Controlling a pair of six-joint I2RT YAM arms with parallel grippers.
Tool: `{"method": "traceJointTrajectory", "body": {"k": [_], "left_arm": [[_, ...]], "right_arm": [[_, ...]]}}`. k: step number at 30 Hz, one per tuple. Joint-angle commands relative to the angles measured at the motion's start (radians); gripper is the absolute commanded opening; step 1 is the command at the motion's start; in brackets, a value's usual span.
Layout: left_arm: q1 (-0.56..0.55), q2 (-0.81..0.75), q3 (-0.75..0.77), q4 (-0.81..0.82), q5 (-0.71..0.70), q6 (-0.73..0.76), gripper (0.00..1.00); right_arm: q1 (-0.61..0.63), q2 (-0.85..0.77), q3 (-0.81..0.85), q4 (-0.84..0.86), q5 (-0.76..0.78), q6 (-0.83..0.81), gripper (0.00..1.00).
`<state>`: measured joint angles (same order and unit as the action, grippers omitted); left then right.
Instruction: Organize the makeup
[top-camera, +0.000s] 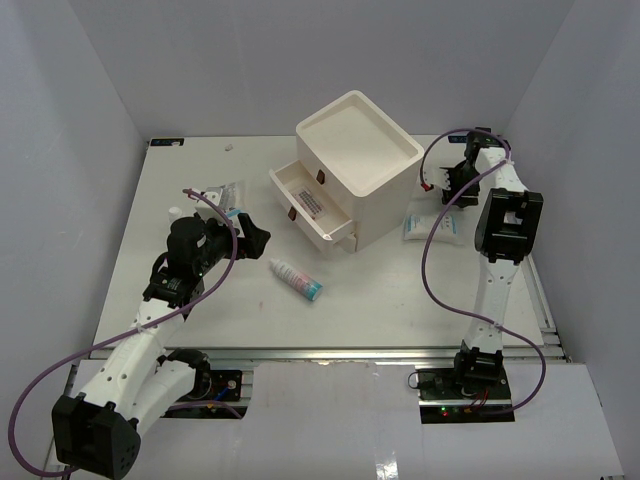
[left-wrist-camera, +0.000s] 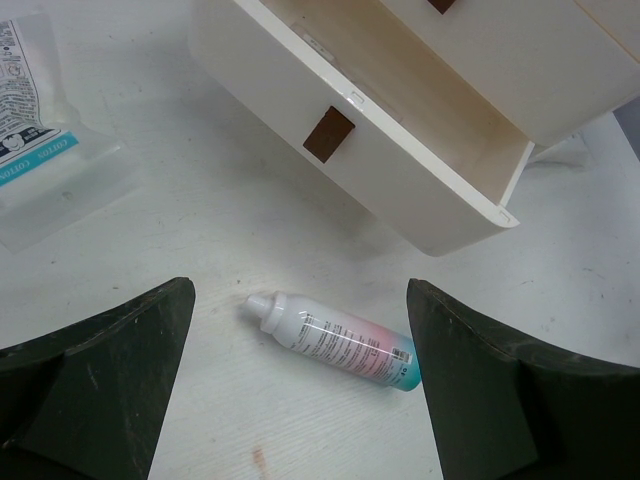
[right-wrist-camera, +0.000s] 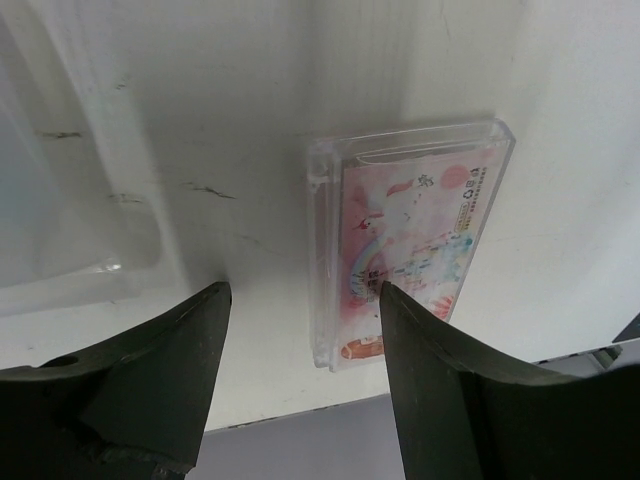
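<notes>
Near the drawers (top-camera: 385, 205) lies a tube (top-camera: 296, 278) (white, teal-ended).

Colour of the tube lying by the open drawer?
Tube is white, fading pink to teal at one end; best in left wrist view.

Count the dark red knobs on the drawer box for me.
2. One knob is on the pulled-out drawer; the other knob is on the upper drawer. Other sides of the box are hidden, so more are possible.
</notes>
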<state>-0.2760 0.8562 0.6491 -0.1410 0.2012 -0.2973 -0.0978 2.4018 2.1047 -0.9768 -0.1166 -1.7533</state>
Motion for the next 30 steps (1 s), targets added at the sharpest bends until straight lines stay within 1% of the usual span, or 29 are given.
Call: {"method": "traceJointTrajectory", "body": {"k": [1,5,9,12,17,22,26,28,30], "left_arm": [[0.008,-0.016,0.0,0.018,0.017,-0.002,0.98],[0.008,-0.017,0.0,0.017,0.021,-0.002,0.98],[0.008,-0.023,-0.001,0.017,0.025,-0.002,0.98],[0.008,-0.026,0.0,0.017,0.026,-0.003,0.98],[0.007,-0.03,-0.002,0.017,0.029,-0.002,0.98],[0.008,-0.031,0.0,0.016,0.026,-0.002,0.98],[0.008,-0.031,-0.002,0.015,0.024,-0.002,0.98],[0.008,-0.03,0.0,0.016,0.024,-0.002,0.98],[0.008,-0.029,-0.002,0.015,0.024,-0.002,0.98]], "right_arm": [[0.001,-0.05,-0.002,-0.056,-0.063,0.077,0.68],[0.0,-0.074,0.018,-0.034,-0.101,0.163,0.7],[0.003,-0.104,-0.008,-0.042,-0.11,0.166,0.7],[0.0,-0.11,-0.002,-0.019,-0.108,0.2,0.72],[-0.006,-0.095,0.042,0.059,-0.128,0.286,0.81],[-0.008,-0.058,0.071,0.097,-0.106,0.315,0.93],[-0.01,-0.041,0.072,0.104,-0.11,0.308,0.97],[-0.01,-0.032,0.076,0.107,-0.11,0.304,0.9],[-0.01,-0.021,0.083,0.107,-0.109,0.302,0.9]]}}
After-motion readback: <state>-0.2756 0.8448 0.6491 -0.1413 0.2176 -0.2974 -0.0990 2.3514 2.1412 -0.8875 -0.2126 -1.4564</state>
